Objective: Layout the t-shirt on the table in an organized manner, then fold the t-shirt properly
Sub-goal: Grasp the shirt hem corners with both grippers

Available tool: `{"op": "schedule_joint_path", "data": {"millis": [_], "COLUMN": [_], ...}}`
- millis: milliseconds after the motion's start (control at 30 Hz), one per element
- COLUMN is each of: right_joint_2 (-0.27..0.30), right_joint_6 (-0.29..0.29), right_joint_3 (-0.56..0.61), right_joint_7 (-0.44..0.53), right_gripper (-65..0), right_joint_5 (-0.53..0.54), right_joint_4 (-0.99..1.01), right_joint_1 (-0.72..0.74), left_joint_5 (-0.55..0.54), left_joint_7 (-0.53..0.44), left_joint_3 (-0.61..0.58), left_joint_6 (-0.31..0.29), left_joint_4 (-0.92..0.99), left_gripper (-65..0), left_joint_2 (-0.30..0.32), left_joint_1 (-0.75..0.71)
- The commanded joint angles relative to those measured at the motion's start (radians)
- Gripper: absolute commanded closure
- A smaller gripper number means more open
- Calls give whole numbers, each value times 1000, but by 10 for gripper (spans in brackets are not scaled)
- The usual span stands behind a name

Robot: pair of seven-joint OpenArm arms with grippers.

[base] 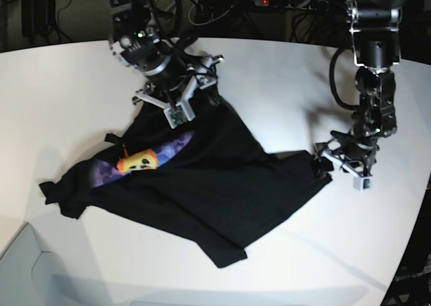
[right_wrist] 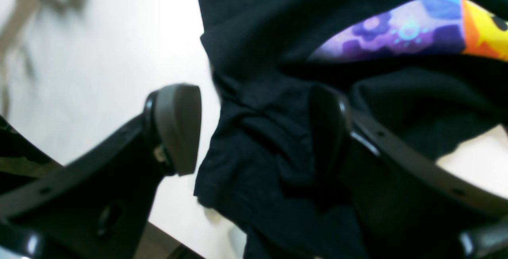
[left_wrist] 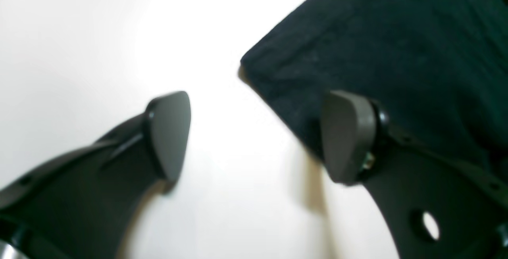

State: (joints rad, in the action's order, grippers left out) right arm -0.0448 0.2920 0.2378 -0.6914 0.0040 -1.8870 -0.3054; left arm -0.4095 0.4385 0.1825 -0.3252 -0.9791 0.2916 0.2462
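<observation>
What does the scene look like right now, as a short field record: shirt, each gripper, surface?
shirt: black t-shirt lies crumpled and partly doubled over, only a strip of the purple and orange print showing
surface: white table
left gripper: open, low over the table at a corner of the shirt, one pad above the cloth edge, nothing held
right gripper: open, jaws either side of a bunched fold at the shirt's far edge, not closed on it
layout: not yet spread flat
</observation>
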Motion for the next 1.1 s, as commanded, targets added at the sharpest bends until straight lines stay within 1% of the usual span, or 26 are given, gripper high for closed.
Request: {"op": "schedule_joint_path", "data": {"millis": [0, 167, 300, 433, 633, 667, 700, 733, 800, 900, 967, 1033, 1067], "right_joint_2": [-4, 15, 16, 24, 24, 24, 24, 24, 24, 21, 20, 20, 20], "right_joint_6": [0, -1, -3, -3, -4, -4, -4, -4, -4, -4, -4, -4, -4], "right_joint_3": [2, 8, 4, 2, 7, 8, 8, 8, 10, 11, 28, 51, 61], "right_joint_7": [19, 20, 20, 20, 20, 20, 20, 20, 20, 20, 20, 20, 20], "right_gripper": [-424, -424, -424, -424, -424, -424, -424, -424, -424, -424, -424, -424, -424], "right_joint_5": [9, 9, 9, 9, 9, 9, 9, 9, 11, 11, 12, 12, 12], "right_joint_4": [-1, 65, 82, 82, 82, 82, 82, 82, 82, 79, 76, 74, 74], "right_joint_1": [4, 2, 2, -10, -11, -11, -11, -11, -11, -13, -13, -13, -13], "left_joint_5": [-10, -6, 67, 105, 111, 111, 111, 111, 111, 111, 111, 106, 105], "left_joint_7": [-17, -16, -16, -17, -19, -19, -19, -17, -17, -17, -16, -10, -10], "left_joint_3": [-1, -2, -2, 2, -1, -1, -2, -2, -2, -2, 2, 4, 5], "left_joint_6": [-7, 1, 1, -4, -5, -5, -5, -7, -7, -7, -7, -7, -7], "left_joint_4": [-14, -10, 45, 102, 122, 122, 122, 122, 122, 122, 122, 122, 118], "left_gripper": [-496, -496, -495, -494, -488, -478, -455, -419, -322, -144, -6, -1, -18], "left_joint_2": [5, -22, -30, -50, -55, -55, -56, -56, -56, -55, -53, -52, -50], "left_joint_1": [43, 83, 118, 134, 134, 134, 134, 130, 129, 127, 126, 126, 126]}}
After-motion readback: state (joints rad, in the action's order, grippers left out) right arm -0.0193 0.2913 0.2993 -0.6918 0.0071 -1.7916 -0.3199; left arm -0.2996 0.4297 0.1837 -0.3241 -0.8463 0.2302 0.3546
